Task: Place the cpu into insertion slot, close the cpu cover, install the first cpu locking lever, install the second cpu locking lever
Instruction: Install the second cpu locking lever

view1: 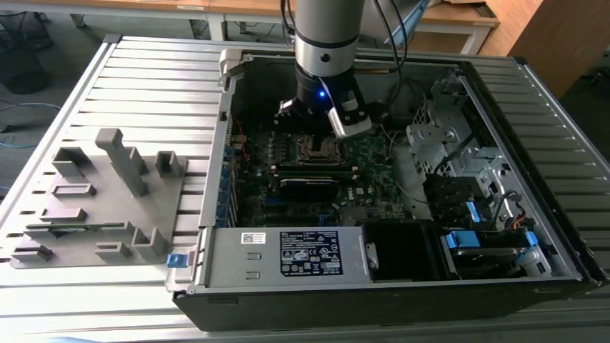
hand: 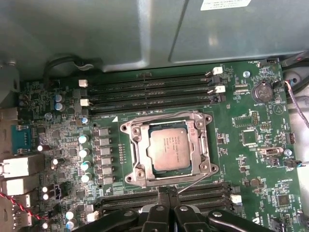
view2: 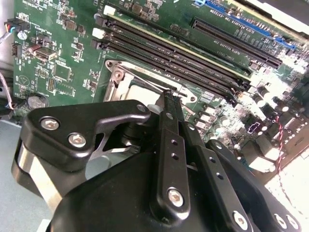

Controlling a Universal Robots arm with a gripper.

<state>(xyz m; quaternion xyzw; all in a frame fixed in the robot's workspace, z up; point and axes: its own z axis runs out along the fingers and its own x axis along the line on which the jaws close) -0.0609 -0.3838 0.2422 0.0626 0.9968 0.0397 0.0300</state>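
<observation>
Handling notes first: judging by the look, very light and rigid, but fragile on the underside and slick on top. Best taken by two opposite edges, never by the faces, and lowered flat, not slid.

Talking about the small flat square cpu [hand: 166,149] with the dull silver-grey metal top. Faint print on the lid, slightly rounded corners, no visible scratches. Sits level just ahead of the jaw tips, down in the square metal-rimmed insertion slot [hand: 126,129] on the green motherboard [hand: 251,159]. Looks properly seated as far as can be told.

Framed by the thin square silver cpu cover [hand: 140,159], which lies down flat around it with the lid showing through the window. Probably stiff sheet metal, springy at the hinge.

Black gripper [hand: 168,193] parked right at the near edge of the socket, jaws together, nothing visibly pinched between them. Same story in the second wrist view, gripper [view2: 167,99] tip right against the socket rim.

Thin wire locking lever [hand: 195,181] running off at an angle just beside the tips, looks sprung and not latched, though hard to be sure. Long black memory slots [hand: 149,89] close by the socket on both sides.
</observation>
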